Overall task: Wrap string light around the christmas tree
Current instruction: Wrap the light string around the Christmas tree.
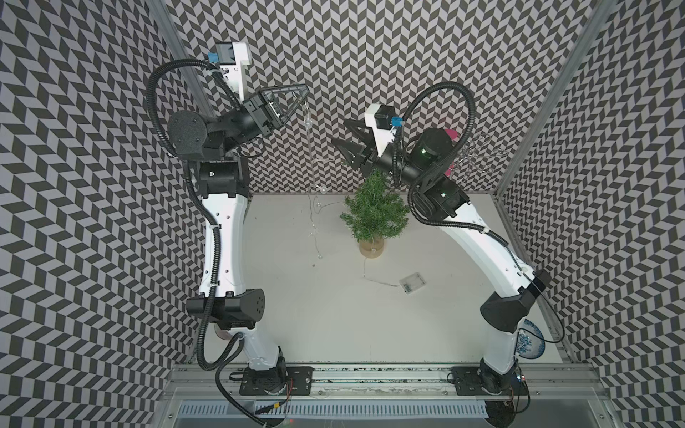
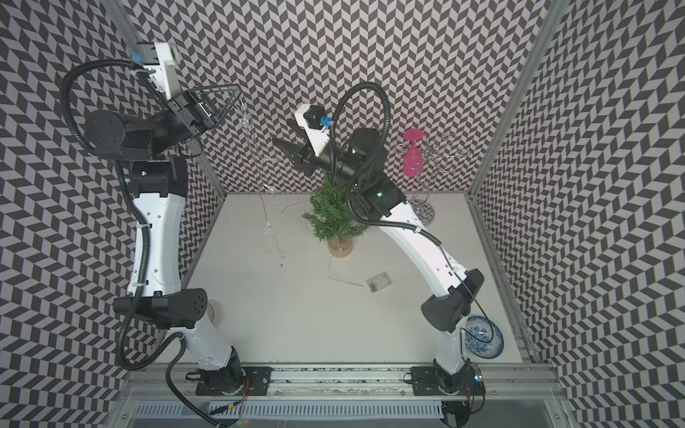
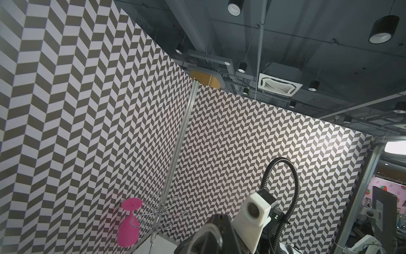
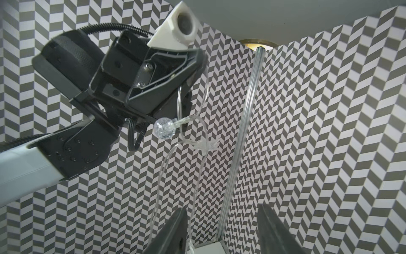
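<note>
The christmas tree stands on its tan base at the back middle of the table. Its tip is hidden under my right wrist. My left gripper is raised high to the tree's left and shut on the string light. The wire hangs from it to the table, with a round bulb and a star. The clear battery box lies in front of the tree. My right gripper is open above the treetop, and a strand hangs just beyond its fingertips.
A chrome rack carrying a pink glass stands at the back right. A blue-and-white plate sits at the front right beside the right arm's base. Patterned walls close in the back and both sides.
</note>
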`<state>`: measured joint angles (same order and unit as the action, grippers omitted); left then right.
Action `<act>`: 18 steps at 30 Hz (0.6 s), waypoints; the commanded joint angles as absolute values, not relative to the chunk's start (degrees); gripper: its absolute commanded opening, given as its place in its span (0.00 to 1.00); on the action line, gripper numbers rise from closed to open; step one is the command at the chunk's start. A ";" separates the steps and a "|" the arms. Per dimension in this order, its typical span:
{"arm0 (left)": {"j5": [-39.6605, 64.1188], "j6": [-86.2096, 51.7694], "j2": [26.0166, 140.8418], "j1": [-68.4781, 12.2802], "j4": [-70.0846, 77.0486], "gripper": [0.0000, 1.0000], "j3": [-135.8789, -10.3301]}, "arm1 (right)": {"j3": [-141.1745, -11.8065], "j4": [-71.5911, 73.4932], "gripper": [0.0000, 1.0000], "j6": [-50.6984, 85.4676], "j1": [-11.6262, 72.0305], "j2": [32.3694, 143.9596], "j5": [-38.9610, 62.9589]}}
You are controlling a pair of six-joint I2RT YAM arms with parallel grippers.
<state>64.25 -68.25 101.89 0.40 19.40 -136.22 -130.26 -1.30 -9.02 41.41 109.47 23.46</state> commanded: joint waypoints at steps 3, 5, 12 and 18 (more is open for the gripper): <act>66.85 -68.32 100.17 -1.64 18.97 0.00 -135.48 | -131.10 -1.91 0.53 -10.37 43.19 111.06 24.34; 66.96 -67.88 99.89 -2.17 18.44 0.00 -135.06 | -131.05 -2.04 0.53 -10.41 43.42 111.13 24.34; 67.35 -67.15 99.40 -3.26 17.49 0.00 -134.30 | -131.39 -2.19 0.51 -10.57 43.51 111.61 24.34; 67.48 -66.85 98.56 -3.97 17.16 0.00 -133.79 | -133.15 -1.50 0.45 -10.63 43.51 113.36 23.50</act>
